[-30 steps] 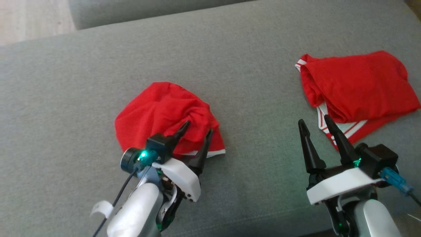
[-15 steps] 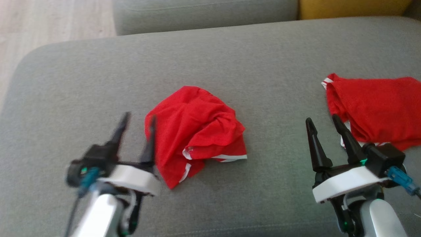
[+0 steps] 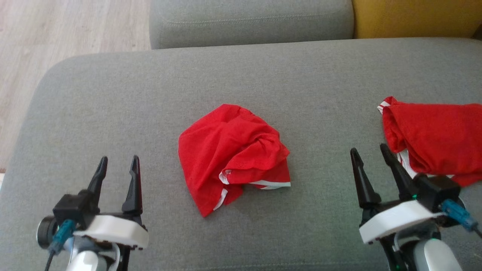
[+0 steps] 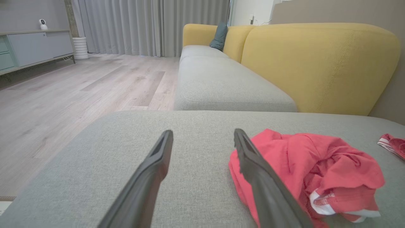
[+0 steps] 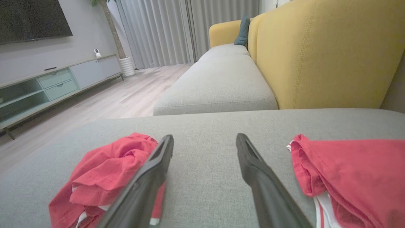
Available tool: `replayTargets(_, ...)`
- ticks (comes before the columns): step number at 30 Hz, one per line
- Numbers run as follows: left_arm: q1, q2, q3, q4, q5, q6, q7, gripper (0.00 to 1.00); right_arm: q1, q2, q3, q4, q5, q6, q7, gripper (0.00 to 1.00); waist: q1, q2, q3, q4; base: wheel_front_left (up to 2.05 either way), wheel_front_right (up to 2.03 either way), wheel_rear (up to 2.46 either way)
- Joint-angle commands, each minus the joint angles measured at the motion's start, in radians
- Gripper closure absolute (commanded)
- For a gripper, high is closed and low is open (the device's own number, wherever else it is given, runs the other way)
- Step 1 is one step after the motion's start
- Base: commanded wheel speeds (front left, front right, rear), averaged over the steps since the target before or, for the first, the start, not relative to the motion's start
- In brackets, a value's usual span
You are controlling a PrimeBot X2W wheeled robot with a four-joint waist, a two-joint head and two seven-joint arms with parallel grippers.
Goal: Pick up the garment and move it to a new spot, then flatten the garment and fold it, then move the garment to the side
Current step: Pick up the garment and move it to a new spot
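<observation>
Left gripper [image 3: 119, 159] withdrawn leftward, empty; garment [image 3: 229, 150] crumpled, white hem [image 3: 273, 184] nearside.

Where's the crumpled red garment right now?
In the head view the crumpled red garment lies in the middle of the grey sofa seat, between the left pincer and the right pincer, touching neither.

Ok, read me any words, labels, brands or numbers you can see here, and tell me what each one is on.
There is no readable text in these views.
The crumpled red garment has white stripes but no lettering.
The second red garment has white trim but no print.
The grey sofa seat, yellow backrest, left gripper and right gripper have no markings that can be made out.
</observation>
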Motion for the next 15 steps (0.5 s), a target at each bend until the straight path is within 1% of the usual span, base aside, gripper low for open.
replayTargets(1,-0.026,0.029,0.035,-0.047,-0.008,0.004,0.001,0.0,-0.012,-0.01,0.015,-0.039,0.0,-0.001,0.001,0.0,0.0,-0.0001,-0.005,0.0,0.0,0.0,0.0)
replayTargets(15,-0.007,0.036,0.022,-0.071,-0.01,0.014,0.01,0.0,0.0,-0.009,0.011,-0.049,0.002,-0.001,0.012,0.0,0.0,-0.0001,-0.012,-0.003,0.0,0.0,0.0)
